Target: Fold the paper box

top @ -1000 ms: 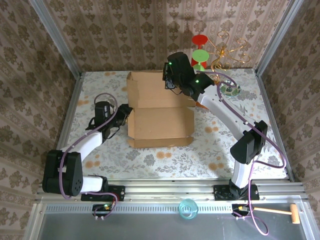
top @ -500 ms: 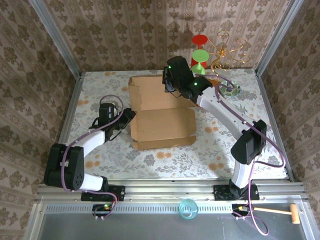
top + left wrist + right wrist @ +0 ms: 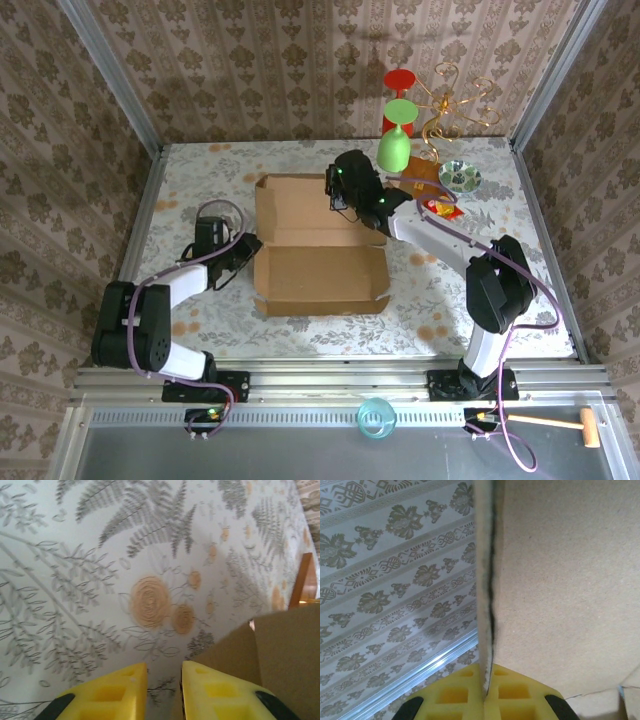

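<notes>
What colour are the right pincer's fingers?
Bright yellow fingers, clearest in the right wrist view.

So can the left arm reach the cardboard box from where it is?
Probably yes. The left hand sits low on the table right beside the left edge of the cardboard box, with nothing between them. The right hand pinches the raised back flap, far from that side.

The paper box (image 3: 320,278) is lying partly folded in the middle of the tabletop (image 3: 300,335). It is a plain light-brown corrugated cardboard sheet with flaps and small tabs. Its near panel is resting flat, a notched tab showing at the front right corner. Its far panel is tilting up from a crease running across the middle. The right end effector (image 3: 342,197) is pinching that raised panel's edge, seen edge-on between the pads in the right wrist view.
</notes>
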Controlling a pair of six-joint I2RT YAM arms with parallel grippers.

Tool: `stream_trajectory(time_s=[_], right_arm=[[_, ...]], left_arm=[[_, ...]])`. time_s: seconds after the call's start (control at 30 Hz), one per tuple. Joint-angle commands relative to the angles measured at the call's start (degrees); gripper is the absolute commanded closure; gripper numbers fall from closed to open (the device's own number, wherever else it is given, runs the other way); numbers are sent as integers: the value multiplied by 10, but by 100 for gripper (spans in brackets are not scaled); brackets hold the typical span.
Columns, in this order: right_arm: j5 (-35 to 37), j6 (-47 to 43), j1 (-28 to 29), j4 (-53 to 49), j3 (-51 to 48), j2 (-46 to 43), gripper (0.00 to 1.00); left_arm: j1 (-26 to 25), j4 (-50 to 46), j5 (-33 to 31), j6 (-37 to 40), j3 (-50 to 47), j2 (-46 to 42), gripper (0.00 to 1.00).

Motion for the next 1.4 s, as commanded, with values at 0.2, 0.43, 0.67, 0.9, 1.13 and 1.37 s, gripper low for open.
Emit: stream_trajectory(time_s=[0.2, 0.43, 0.67, 0.9, 1.13, 1.37], right_arm=[[-6, -32, 1, 71, -50, -15, 100], [-8, -48, 1, 58, -42, -19, 100], [-20, -70, -1, 55, -46, -20, 100], [-34, -137, -1, 93, -54, -17, 100], [-50, -160, 0, 235, -110, -4, 100], [-65, -158, 1, 286, -149, 2, 100]], left_arm=[[16, 18, 19, 21, -26, 1, 84], [26, -17, 13, 2, -41, -65, 80], [63, -171, -8, 73, 35, -211, 43], [57, -270, 47, 228, 136, -184, 35], [54, -260, 55, 242, 114, -204, 36], [54, -264, 42, 237, 73, -250, 36]])
